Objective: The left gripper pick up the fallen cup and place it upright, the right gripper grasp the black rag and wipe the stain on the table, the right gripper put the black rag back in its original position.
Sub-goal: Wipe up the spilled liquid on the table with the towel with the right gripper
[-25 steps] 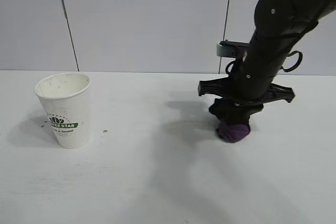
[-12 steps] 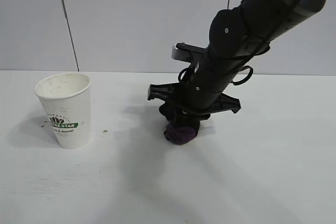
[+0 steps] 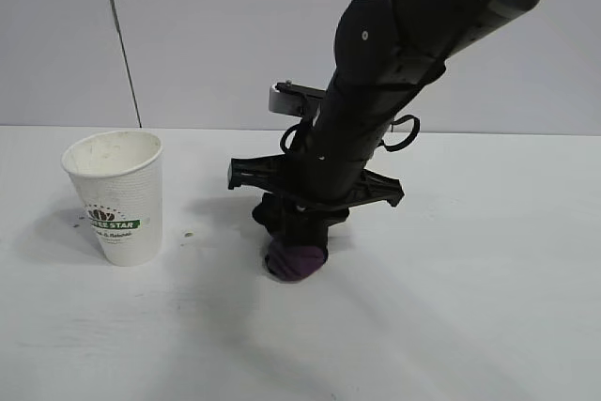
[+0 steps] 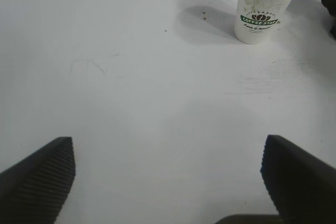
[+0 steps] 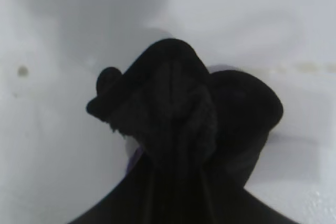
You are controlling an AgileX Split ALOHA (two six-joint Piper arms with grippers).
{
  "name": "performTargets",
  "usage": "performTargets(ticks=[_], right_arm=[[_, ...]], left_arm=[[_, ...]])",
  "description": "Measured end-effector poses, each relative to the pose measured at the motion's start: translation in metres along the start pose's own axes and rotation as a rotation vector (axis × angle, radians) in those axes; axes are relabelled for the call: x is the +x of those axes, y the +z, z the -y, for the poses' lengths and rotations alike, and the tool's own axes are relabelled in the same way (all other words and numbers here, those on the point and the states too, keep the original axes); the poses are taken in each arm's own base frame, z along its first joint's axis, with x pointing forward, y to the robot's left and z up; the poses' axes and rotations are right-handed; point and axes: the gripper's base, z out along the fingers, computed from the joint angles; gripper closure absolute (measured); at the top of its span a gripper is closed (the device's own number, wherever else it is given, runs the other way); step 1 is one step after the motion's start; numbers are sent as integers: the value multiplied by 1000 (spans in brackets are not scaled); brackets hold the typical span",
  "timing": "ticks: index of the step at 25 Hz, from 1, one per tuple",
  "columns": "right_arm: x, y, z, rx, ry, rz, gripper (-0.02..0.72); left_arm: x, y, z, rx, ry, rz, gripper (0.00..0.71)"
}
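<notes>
The table (image 3: 488, 326) is a plain white top running back to a pale panelled wall (image 3: 235, 35) along its far edge. The right arm (image 3: 394, 53) leans in from the upper right of the exterior view and reaches down near the middle of the tabletop, its bulk hiding part of the wall seam behind it. The right gripper (image 3: 295, 243) points steeply down, its fingers closed tight on the black rag (image 3: 296, 258), whose purple patch presses against the table surface. In the right wrist view the rag (image 5: 173, 114) fills the centre as a dark bunched wad over the white top. The cup (image 3: 115, 196) stands upright toward the left edge, well apart from the rag, with a few small brown specks (image 3: 188, 233) on the table just beside its base. The left gripper (image 4: 168, 177) hangs over bare tabletop with its fingers spread wide and holding nothing, the cup (image 4: 268, 4) far ahead of it.
</notes>
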Motion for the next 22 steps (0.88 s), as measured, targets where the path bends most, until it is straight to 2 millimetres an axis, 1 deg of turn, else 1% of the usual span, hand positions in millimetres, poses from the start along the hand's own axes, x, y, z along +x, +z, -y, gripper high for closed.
performTargets(ticks=[3,5,8,11,14,18,22], right_arm=[[3,-3,4,47,-69,-63,606],[0,-3,8,74,-60,-52,606],[-8,-3,14,79,1,32,606],[-19,-4,11,46,40,146,606],[-24,1,10,19,66,214,606],[-23,15,11,12,76,226,606],[-24,18,12,14,53,248,606]], left_arm=[[0,0,0,0,0,0,16],[0,0,0,0,0,0,16],[0,0,0,0,0,0,16],[0,0,0,0,0,0,16],[0,0,0,0,0,0,16],[0,0,0,0,0,0,16],[0,0,0,0,0,0,16]])
